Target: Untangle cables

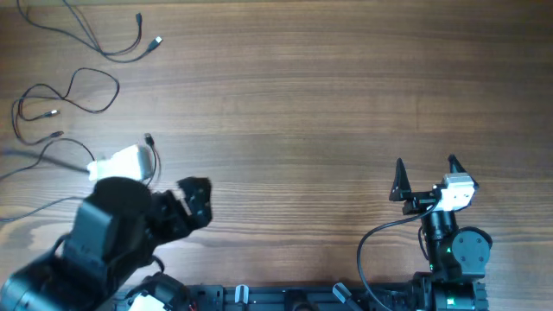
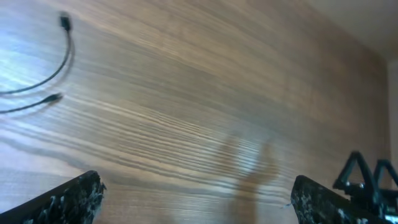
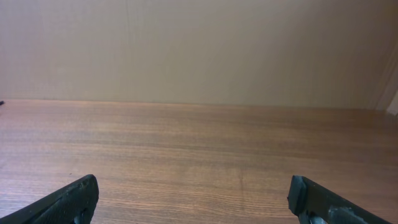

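Overhead shows the cables (image 1: 115, 85) all on the wood-grain counter (image 1: 311, 95), beyond the left arm (image 1: 104, 233) and well apart from the right arm (image 1: 449, 242). They are thin, black and limp, with small plugs. At least three can be told apart, and five plug ends show.

The far cable (image 1: 157, 41) lies farthest from the left arm. It runs sideways across the counter and forks into two plugs, one pointing to the far edge and one to the right and away. The looped cable (image 1: 54, 113) lies closer in. Its long axis also runs sideways, and its two plugs point toward the right arm's side. The near cable (image 1: 149, 138) is just beside the left arm's white camera housing (image 1: 123, 161), with its plug pointing away from the arm.

In the left wrist view two blurred cable ends lie off to one side. The left gripper (image 2: 196, 198) is spread wide over bare wood, its dark fingers (image 2: 74, 199) rough and speckled. The right gripper (image 1: 426, 166) is equally wide and holds nothing.
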